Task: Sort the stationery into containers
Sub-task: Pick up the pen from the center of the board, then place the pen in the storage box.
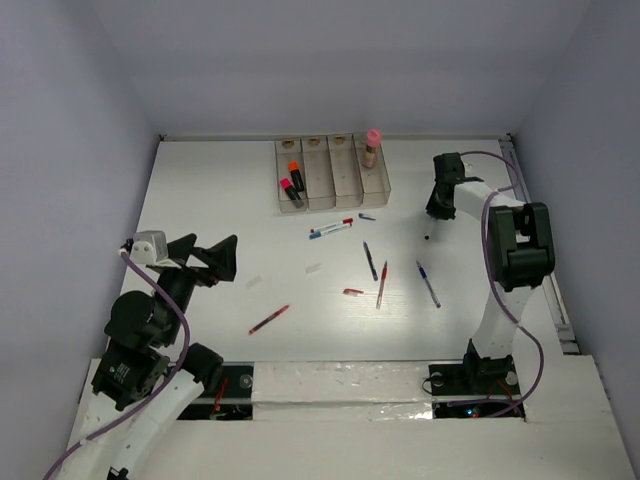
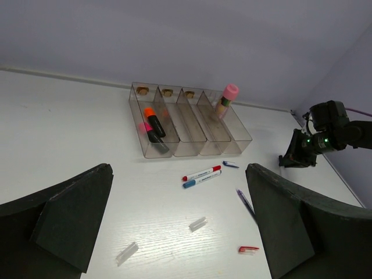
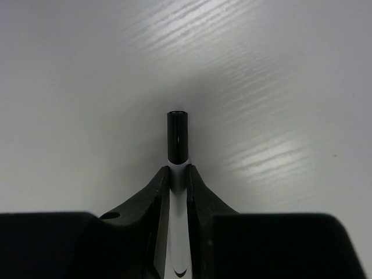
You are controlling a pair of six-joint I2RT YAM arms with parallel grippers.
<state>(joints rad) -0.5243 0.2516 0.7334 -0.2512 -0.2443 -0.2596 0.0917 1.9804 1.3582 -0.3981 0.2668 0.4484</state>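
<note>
Right gripper (image 3: 177, 172) clamped on white marker (image 3: 177, 138), black cap protruding past fingertips; left gripper (image 2: 178, 170) stood wide open, facing containers (image 2: 192, 123).

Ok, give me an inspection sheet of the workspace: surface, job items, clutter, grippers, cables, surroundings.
Surface: white table.
Job's things: container row holds two highlighters and a glue stick; red pens, blue pens and two markers lie loose.
Clutter: loose caps, red, blue and clear.
Grippers: left gripper open, empty; right gripper shut on a black-capped white pen.
Cables: purple cables hang in loops, one per side.
Surroundings: plain walls; nothing else seen.
</note>
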